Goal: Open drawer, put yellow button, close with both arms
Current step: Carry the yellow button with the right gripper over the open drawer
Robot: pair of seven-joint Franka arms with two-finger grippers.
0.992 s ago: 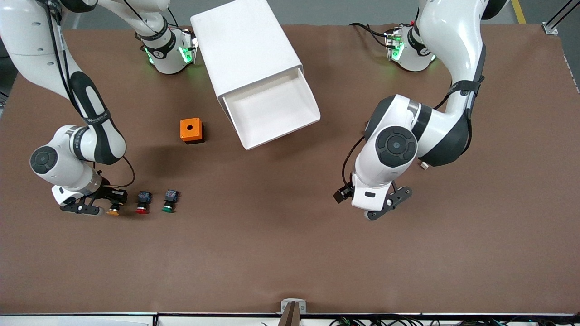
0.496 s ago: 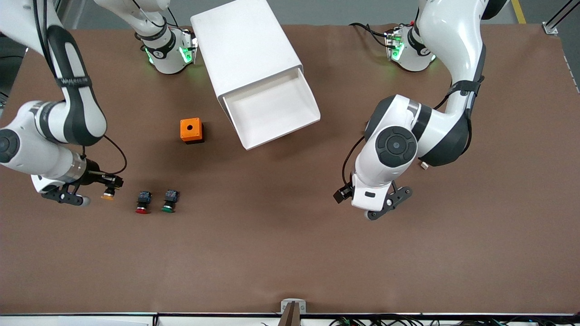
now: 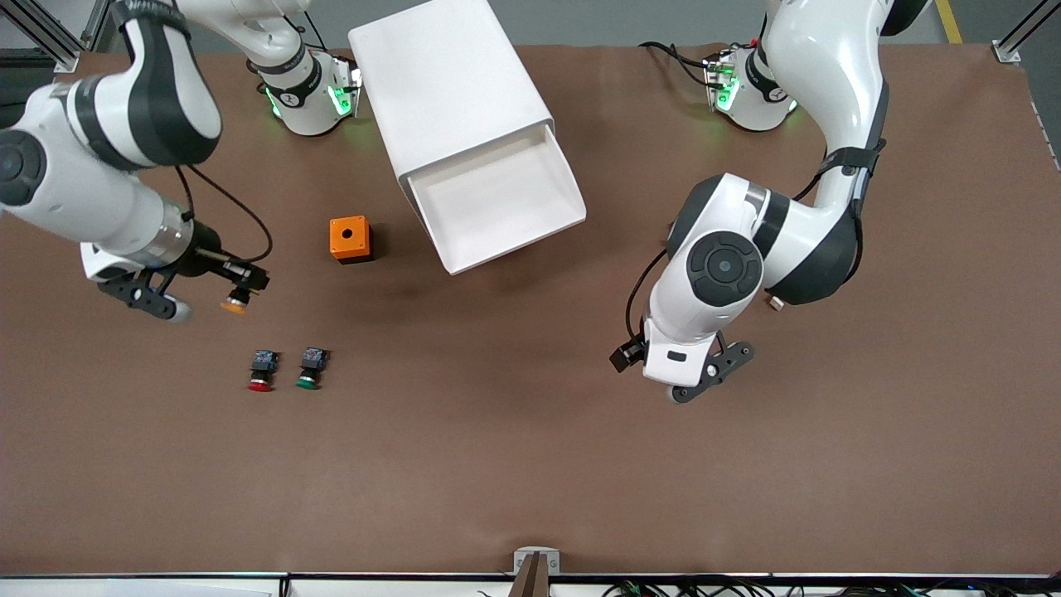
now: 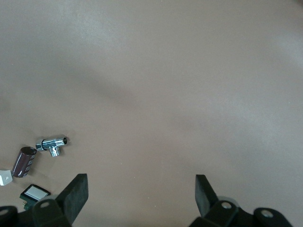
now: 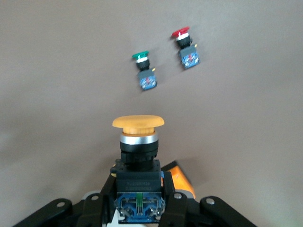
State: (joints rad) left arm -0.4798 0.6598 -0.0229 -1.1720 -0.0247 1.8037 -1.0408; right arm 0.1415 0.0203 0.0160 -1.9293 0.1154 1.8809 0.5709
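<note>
The right hand point(image 3: 236, 286) is clamped on the yellow button point(image 3: 234, 306), up in the air over bare table point(image 3: 530, 464) toward the right arm's end, cap pointing outward. The drawer point(image 3: 497, 203) already stands open. It should carry the button level over the open drawer and release low inside. The left hand point(image 3: 700, 377) waits, spread wide and empty.

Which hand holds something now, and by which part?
The right hand holds the yellow button by its black-and-blue body. The left hand holds nothing.
</note>
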